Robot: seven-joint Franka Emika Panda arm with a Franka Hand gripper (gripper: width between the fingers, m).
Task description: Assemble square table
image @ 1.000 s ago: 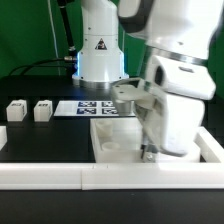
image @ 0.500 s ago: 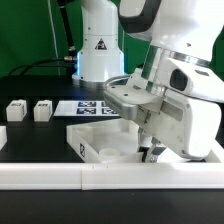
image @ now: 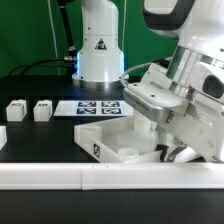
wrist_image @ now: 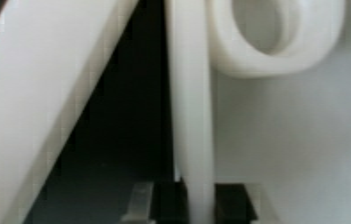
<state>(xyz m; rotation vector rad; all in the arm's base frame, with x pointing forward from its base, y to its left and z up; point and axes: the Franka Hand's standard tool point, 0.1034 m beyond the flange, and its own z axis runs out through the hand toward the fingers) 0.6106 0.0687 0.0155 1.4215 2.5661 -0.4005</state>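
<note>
Square table panel (image: pixel 112 138) — edge gripped inside pincer (wrist_image: pixel 191 197).

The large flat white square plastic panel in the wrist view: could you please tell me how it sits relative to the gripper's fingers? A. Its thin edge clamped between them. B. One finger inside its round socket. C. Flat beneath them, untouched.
A: the large flat white square plastic panel shows edge-on, its thin wall running between the two dark fingers of the gripper, which touch both its sides.
</note>
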